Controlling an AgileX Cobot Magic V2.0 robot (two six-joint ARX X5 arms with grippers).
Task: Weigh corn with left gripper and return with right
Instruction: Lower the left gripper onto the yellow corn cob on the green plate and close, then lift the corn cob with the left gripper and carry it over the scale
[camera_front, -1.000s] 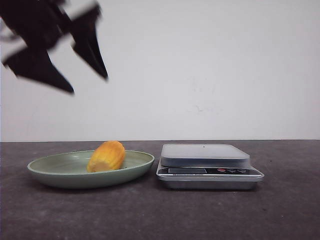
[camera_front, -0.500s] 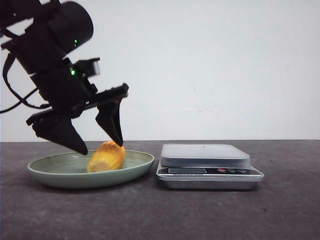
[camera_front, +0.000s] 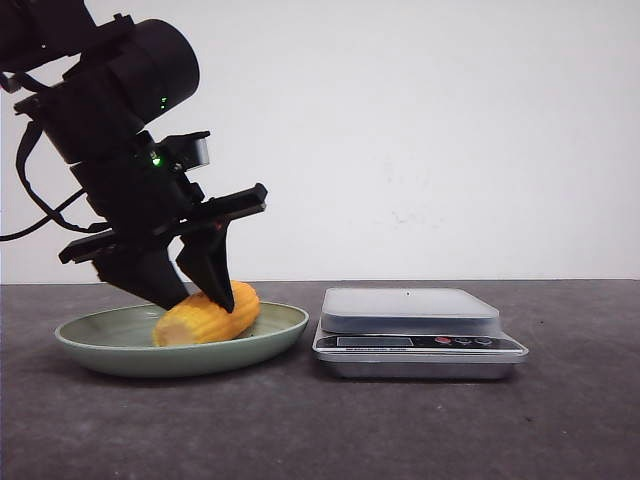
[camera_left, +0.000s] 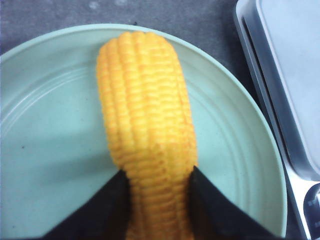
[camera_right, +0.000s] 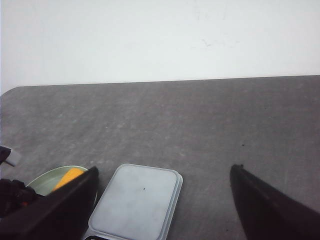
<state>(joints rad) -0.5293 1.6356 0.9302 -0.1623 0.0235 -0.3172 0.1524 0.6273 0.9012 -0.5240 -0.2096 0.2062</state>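
The yellow corn (camera_front: 205, 318) lies on its side in the green dish (camera_front: 100, 345) at the left of the table. My left gripper (camera_front: 200, 300) reaches down into the dish, its two black fingers standing on either side of the cob. In the left wrist view both fingers press against the sides of the corn (camera_left: 145, 125) near its closer end, and the corn still rests on the dish (camera_left: 45, 125). My right gripper (camera_right: 164, 170) is open and empty, high over the table. It does not show in the front view.
A silver digital kitchen scale (camera_front: 410, 310) with a flat platform stands just right of the dish, and it also shows in the right wrist view (camera_right: 137, 200). The table is dark grey, with a white wall behind it.
My left gripper came down from the upper left into the dish and closed on the corn. The corn turned from end-on to lying lengthwise.
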